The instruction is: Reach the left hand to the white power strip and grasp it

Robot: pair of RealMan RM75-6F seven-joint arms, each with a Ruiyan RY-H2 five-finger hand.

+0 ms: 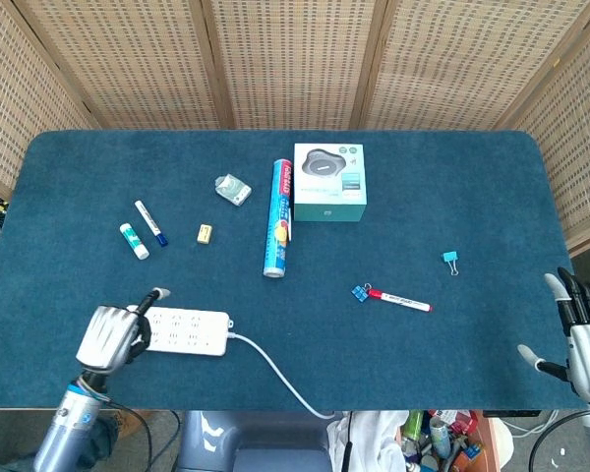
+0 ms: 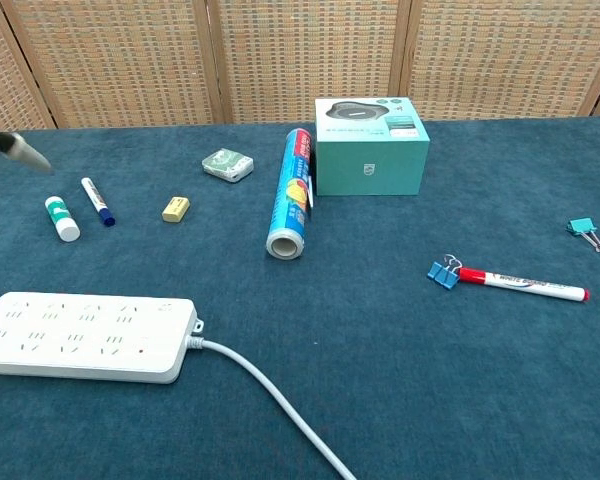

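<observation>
The white power strip (image 1: 189, 331) lies flat near the table's front left edge, and its cable (image 1: 275, 374) runs off the front. In the chest view the power strip (image 2: 85, 337) is bare, with nothing touching it. My left hand (image 1: 108, 336) hovers over the strip's left end, back upward, with one digit sticking out toward the far side. It holds nothing. Only one fingertip (image 2: 18, 150) of it shows in the chest view, at the upper left. My right hand (image 1: 582, 334) stays at the front right edge, fingers spread and empty.
Beyond the strip lie a glue stick (image 1: 134, 241), a blue marker (image 1: 150, 223), an eraser (image 1: 205, 233) and a small packet (image 1: 233, 189). A blue tube (image 1: 278, 218) and a teal box (image 1: 329, 182) sit mid-table. To the right are a red marker (image 1: 398, 299) and two blue clips.
</observation>
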